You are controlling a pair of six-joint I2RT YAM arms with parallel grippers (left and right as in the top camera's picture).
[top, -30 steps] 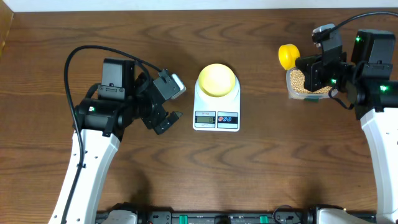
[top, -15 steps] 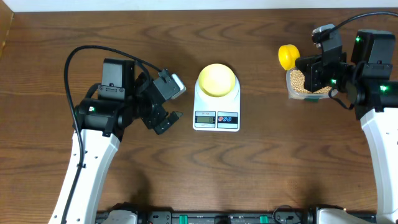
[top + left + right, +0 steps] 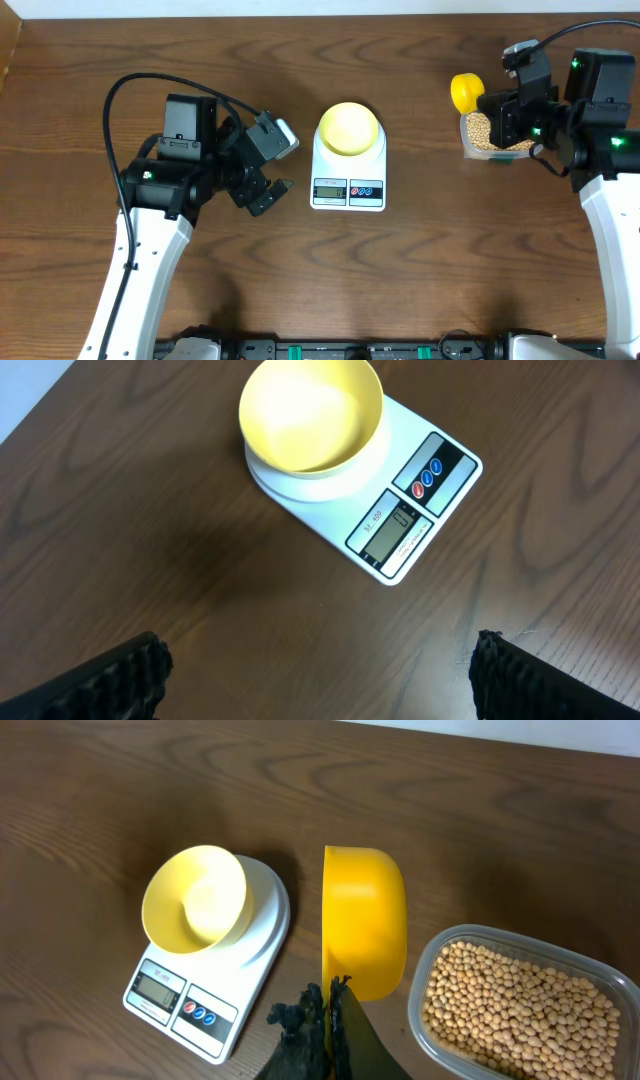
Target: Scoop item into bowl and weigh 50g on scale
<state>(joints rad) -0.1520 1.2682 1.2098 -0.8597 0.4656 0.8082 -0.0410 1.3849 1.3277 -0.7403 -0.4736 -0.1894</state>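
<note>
The pale-yellow bowl (image 3: 348,128) (image 3: 311,415) (image 3: 194,898) stands on the white scale (image 3: 348,190) (image 3: 420,500) (image 3: 180,1005) at mid-table, and I see no beans inside it. The tan beans (image 3: 481,128) (image 3: 515,1005) fill a clear plastic tub at the right. My right gripper (image 3: 497,106) (image 3: 328,998) is shut on the handle of a bright yellow scoop (image 3: 463,90) (image 3: 365,930). The scoop hangs on edge just left of the tub. My left gripper (image 3: 280,165) (image 3: 320,670) is open above bare table left of the scale, holding nothing.
The clear tub (image 3: 425,970) sits near the right arm, its rim close to the scoop. Dark wooden table (image 3: 420,270) surrounds the scale. A light wall edge runs along the far side of the table (image 3: 300,8).
The yellow scoop has shifted a touch toward the tub. The left arm has not moved.
</note>
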